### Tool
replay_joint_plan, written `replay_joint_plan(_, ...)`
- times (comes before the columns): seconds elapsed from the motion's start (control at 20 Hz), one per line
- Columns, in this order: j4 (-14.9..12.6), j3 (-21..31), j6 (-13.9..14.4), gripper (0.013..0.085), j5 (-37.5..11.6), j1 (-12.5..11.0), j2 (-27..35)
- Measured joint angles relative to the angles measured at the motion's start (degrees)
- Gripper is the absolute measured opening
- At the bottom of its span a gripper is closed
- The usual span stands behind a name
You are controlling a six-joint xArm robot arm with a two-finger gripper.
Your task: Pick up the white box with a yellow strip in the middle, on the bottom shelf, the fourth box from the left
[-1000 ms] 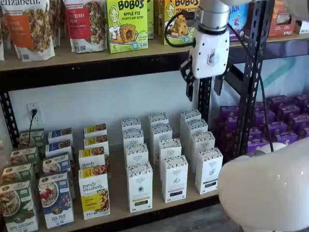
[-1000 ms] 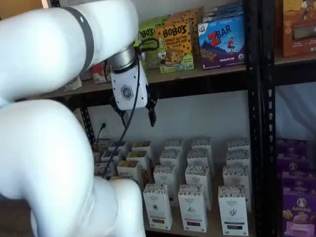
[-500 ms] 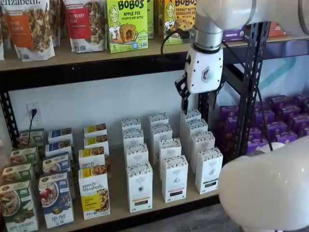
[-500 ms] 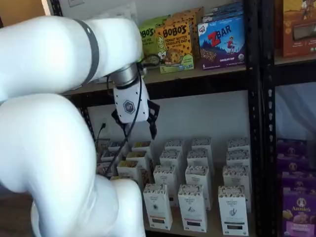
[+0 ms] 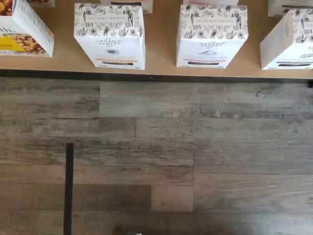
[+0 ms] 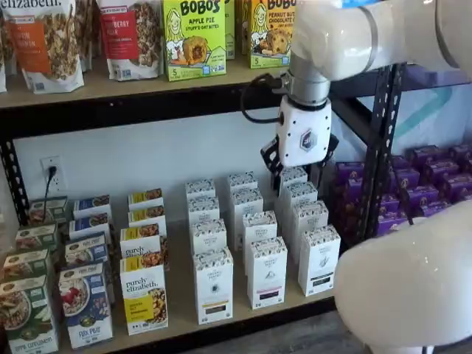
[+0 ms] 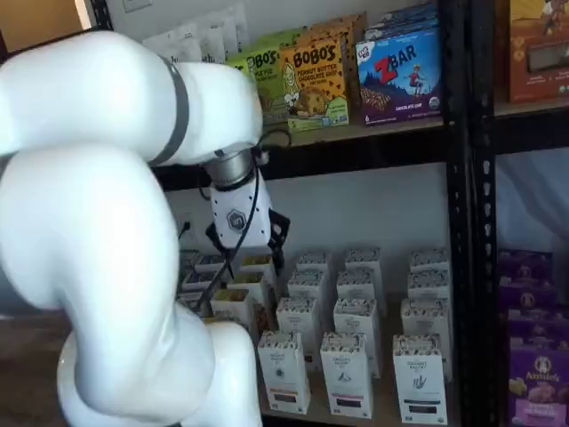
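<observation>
Wooden bottom shelf [image 6: 181,306] with a black rail holds tall cardboard boxes.
White box [image 6: 214,285], speckled top, thin yellow band, stands at the front edge. End effector [image 6: 295,164] came lower and leftward; fingers spread apart, holding nothing.

Pincer [image 6: 295,166] fingertips below its body

"BOBO'S" (apple pie) on green box [image 6: 194,37]

Wrist downward; 2 frontal shelf views
</observation>
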Motion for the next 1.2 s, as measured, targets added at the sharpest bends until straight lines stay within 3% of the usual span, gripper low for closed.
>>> replay_joint_plan(0.75,-2.67,3.11,5.21,0.085,-15.47,3.2,10.94)
replay_joint_plan(1.2,-2.12,2.94,6.69,0.085,-24.17,4.81,18.37)
